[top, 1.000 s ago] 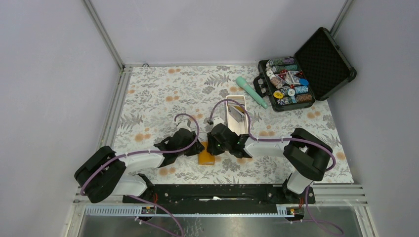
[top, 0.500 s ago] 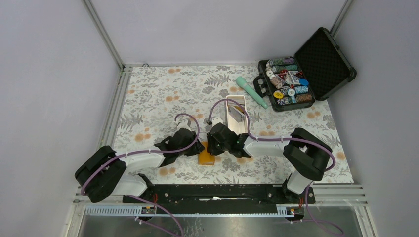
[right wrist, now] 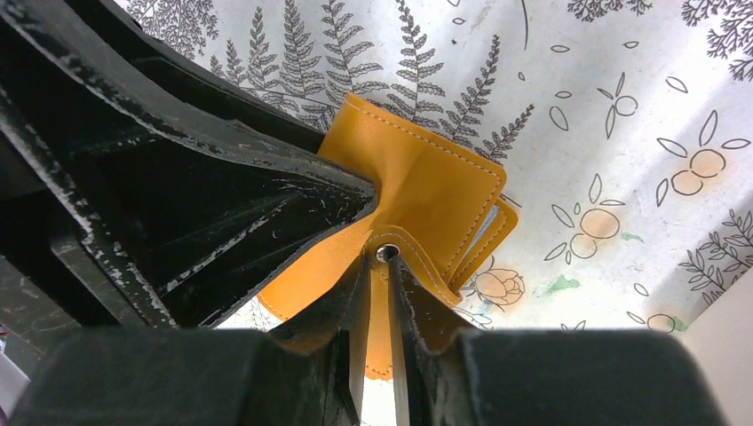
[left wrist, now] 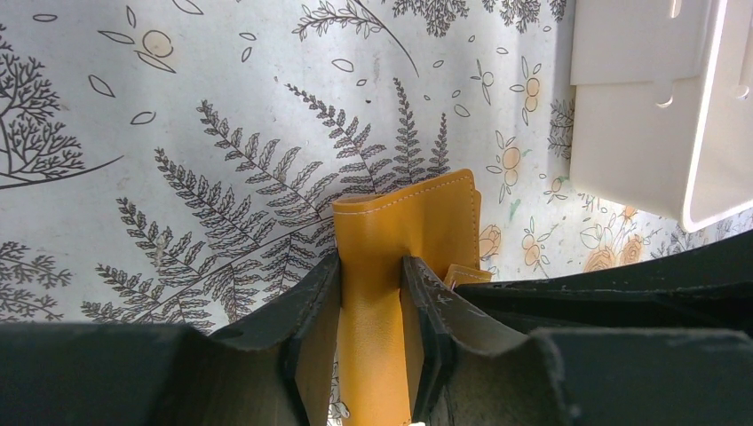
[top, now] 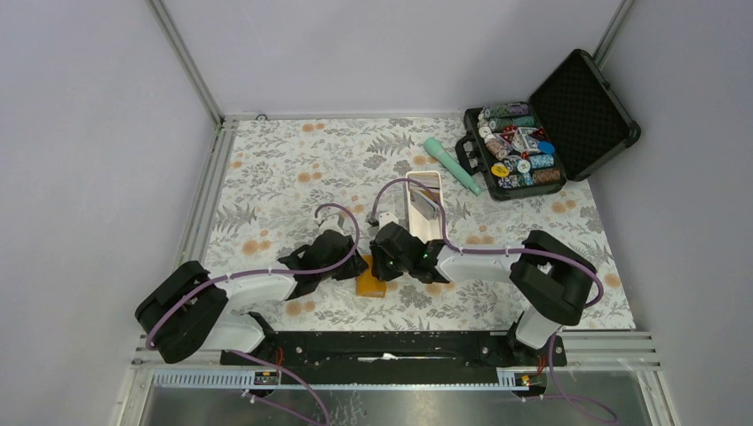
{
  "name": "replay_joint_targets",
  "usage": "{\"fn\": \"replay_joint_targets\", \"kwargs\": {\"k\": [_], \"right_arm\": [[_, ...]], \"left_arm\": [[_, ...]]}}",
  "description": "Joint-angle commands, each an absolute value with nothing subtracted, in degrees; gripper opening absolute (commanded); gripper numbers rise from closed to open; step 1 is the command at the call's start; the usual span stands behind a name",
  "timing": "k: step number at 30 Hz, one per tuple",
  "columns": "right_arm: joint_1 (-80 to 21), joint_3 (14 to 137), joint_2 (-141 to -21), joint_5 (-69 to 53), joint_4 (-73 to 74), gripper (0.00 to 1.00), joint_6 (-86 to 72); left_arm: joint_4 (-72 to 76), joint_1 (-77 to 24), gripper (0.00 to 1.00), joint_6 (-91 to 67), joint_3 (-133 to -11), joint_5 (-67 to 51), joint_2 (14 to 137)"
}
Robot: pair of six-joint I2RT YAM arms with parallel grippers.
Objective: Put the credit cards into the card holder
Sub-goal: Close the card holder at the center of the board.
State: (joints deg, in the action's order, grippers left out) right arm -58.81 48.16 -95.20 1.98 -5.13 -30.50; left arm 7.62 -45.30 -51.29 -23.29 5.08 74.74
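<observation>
The orange card holder [top: 370, 281] lies on the floral mat between my two arms. My left gripper [top: 358, 264] is shut on its cover, which bulges between the fingers in the left wrist view [left wrist: 404, 222]. My right gripper [top: 384, 265] is shut on the holder's snap tab [right wrist: 387, 255], beside the rest of the holder [right wrist: 426, 182]. A few credit cards [top: 426, 203] stand in the long white tray [top: 417, 230] just behind.
An open black case [top: 542, 124] with poker chips sits at the back right. A teal cylinder [top: 451, 164] lies next to it. The white tray's corner [left wrist: 639, 106] shows in the left wrist view. Metal rails run along the left and near edges.
My right gripper has shifted slightly left and nearer along the card holder. The left arm and the holder have barely moved.
</observation>
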Motion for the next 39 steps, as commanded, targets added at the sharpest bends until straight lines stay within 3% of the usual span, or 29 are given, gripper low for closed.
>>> {"fn": "replay_joint_targets", "kwargs": {"k": [1, 15, 26, 39], "right_arm": [[-61.51, 49.01, -94.91, -2.11, -0.35, 0.19, -30.76], [-61.70, 48.29, -93.21, 1.13, 3.19, 0.18, -30.97], [-61.70, 49.31, -83.87, 2.12, 3.93, 0.32, -31.46], [-60.61, 53.30, -90.93, 6.79, 4.75, 0.29, -28.50]], "left_arm": [[0.79, -46.14, 0.31, -51.72, -22.13, 5.51, 77.50], [0.79, -46.14, 0.31, -51.89, -21.88, 5.54, 76.97], [0.62, -46.14, 0.31, -51.52, -21.90, 5.27, 76.25], [0.63, -46.14, 0.31, -51.50, -21.86, 5.02, 76.11]]}}
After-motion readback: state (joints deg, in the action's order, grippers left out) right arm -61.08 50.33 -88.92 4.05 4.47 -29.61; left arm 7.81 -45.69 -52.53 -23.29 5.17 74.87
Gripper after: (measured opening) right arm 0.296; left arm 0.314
